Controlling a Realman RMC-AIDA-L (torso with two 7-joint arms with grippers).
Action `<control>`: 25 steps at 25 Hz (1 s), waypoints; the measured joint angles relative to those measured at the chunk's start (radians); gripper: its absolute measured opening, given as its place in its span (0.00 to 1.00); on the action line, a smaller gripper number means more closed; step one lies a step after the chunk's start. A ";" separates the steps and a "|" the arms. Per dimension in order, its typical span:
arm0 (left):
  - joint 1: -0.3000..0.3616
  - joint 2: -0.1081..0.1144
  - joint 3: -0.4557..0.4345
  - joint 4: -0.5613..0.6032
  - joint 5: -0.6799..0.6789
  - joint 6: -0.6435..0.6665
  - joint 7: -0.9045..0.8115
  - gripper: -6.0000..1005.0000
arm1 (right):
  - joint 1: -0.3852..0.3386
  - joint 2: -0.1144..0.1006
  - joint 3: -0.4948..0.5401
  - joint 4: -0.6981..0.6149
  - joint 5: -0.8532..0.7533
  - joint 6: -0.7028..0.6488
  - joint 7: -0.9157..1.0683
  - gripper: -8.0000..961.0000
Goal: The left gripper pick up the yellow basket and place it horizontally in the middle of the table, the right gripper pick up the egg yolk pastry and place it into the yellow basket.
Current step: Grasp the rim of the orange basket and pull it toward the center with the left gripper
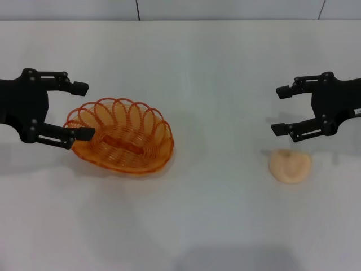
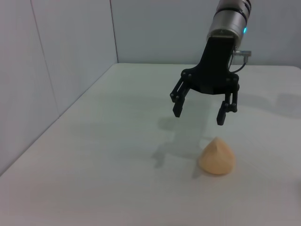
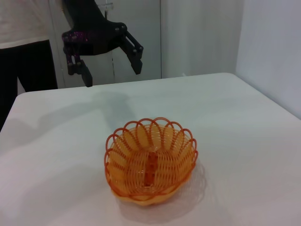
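Observation:
The yellow basket (image 1: 121,135) sits on the white table (image 1: 197,226), left of centre, its long axis slanted; it also shows in the right wrist view (image 3: 149,162). My left gripper (image 1: 84,110) is open and empty, hovering at the basket's left end; in the right wrist view it (image 3: 113,74) hangs above the table beyond the basket, apart from it. The egg yolk pastry (image 1: 290,165) lies on the table at the right and shows in the left wrist view (image 2: 216,157). My right gripper (image 1: 279,110) is open and empty, above and just behind the pastry (image 2: 198,116).
A wall runs along the table's far edge (image 1: 180,20). A person in a white top and dark trousers (image 3: 23,47) stands beyond the table's left side. Side walls (image 2: 56,56) close off the table's right side.

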 joint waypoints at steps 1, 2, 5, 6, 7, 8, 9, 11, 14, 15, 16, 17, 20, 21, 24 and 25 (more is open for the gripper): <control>-0.001 0.000 0.000 0.000 0.001 0.000 -0.001 0.86 | 0.001 0.000 0.000 0.000 0.000 0.002 0.000 0.86; -0.003 0.000 0.000 0.000 0.002 0.000 -0.002 0.86 | 0.001 0.000 -0.001 0.000 0.000 0.003 0.000 0.86; -0.005 0.000 0.000 0.000 0.003 0.000 -0.003 0.86 | 0.003 0.001 -0.003 0.000 0.000 0.007 0.002 0.86; -0.005 0.000 0.000 0.000 0.003 -0.001 -0.003 0.86 | 0.003 0.001 -0.003 0.000 0.000 0.008 0.002 0.86; -0.005 0.000 0.000 0.000 0.003 -0.001 -0.003 0.86 | 0.003 0.001 -0.003 0.000 0.000 0.009 0.002 0.86; -0.006 0.000 0.000 0.000 0.003 -0.002 -0.003 0.86 | 0.004 0.002 -0.004 0.000 0.000 0.009 0.002 0.86; -0.006 0.000 0.000 0.000 0.003 -0.002 -0.003 0.86 | 0.004 0.002 -0.004 0.000 0.000 0.010 0.002 0.86; -0.007 0.000 0.000 0.000 0.004 -0.002 -0.003 0.86 | 0.006 0.004 -0.004 0.000 0.000 0.011 0.002 0.86; -0.007 0.000 0.000 0.000 0.004 -0.002 -0.004 0.86 | 0.009 0.005 -0.004 0.000 0.001 0.011 0.002 0.86; -0.006 -0.001 0.000 0.000 0.004 -0.002 -0.004 0.86 | 0.009 0.006 -0.004 0.000 0.001 0.011 0.002 0.86; -0.005 -0.001 0.000 0.000 0.004 -0.002 -0.005 0.86 | 0.009 0.007 -0.004 0.000 0.001 0.011 0.002 0.86; -0.004 -0.002 0.000 0.000 0.004 -0.002 -0.006 0.86 | 0.009 0.009 -0.004 0.000 0.001 0.011 0.002 0.86; -0.001 -0.004 0.000 0.008 0.001 -0.002 -0.040 0.86 | 0.009 0.012 -0.004 0.000 0.001 0.013 0.002 0.86; 0.001 -0.007 0.002 0.023 0.002 -0.001 -0.078 0.86 | 0.009 0.012 -0.004 0.000 0.001 0.013 0.002 0.86; 0.006 -0.023 0.010 0.102 0.036 0.005 -0.220 0.86 | 0.007 0.013 -0.001 -0.003 0.001 0.014 0.003 0.86; 0.009 -0.032 0.011 0.137 0.058 0.008 -0.277 0.86 | 0.005 0.012 0.000 -0.005 0.001 0.016 0.003 0.86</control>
